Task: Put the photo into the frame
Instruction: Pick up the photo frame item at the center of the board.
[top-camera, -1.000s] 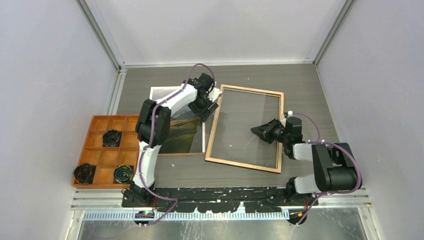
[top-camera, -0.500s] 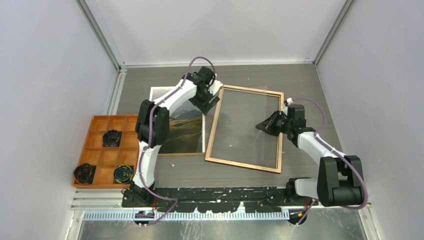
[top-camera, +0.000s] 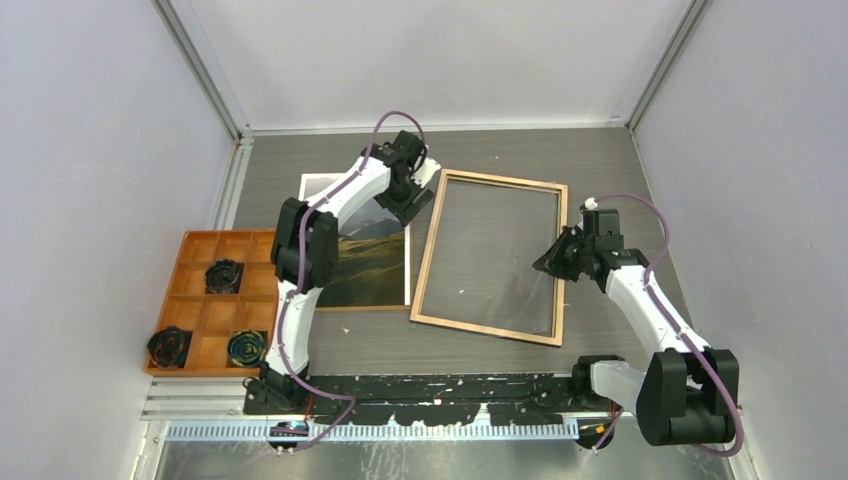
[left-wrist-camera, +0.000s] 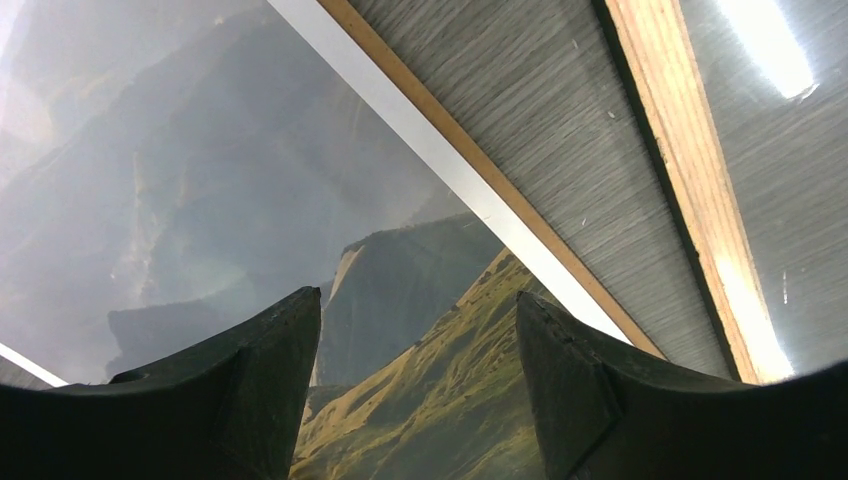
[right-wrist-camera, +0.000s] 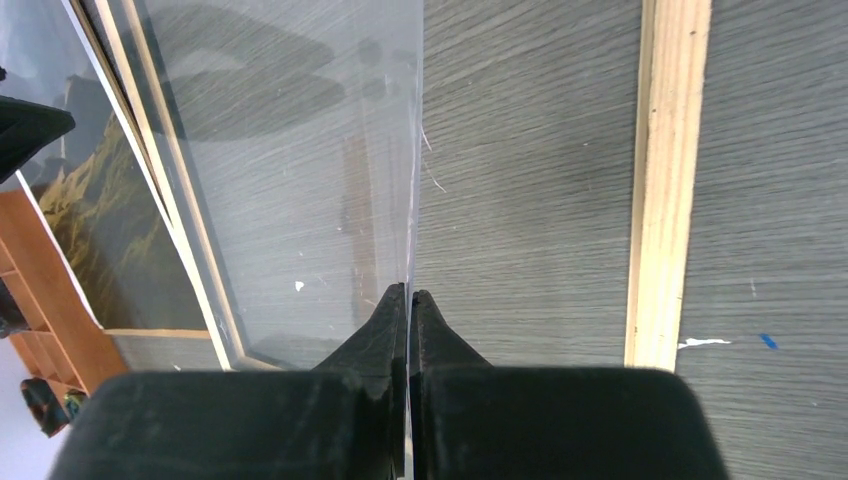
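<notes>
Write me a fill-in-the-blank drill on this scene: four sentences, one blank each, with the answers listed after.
1. The right gripper is shut on the edge of the clear ____.
2. The left gripper hangs with jaws ____ over the photo.
3. In the top view, the photo lies to the ____ of the frame.
4. The orange tray holds ____ dark round things.
Missing words: pane; open; left; three.

The photo (top-camera: 370, 265) is lying on the table (top-camera: 600, 160) between the tray (top-camera: 190, 236), left, and the frame (top-camera: 486, 331), right, with the clear pane (right-wrist-camera: 300, 150) over the frame.
</notes>
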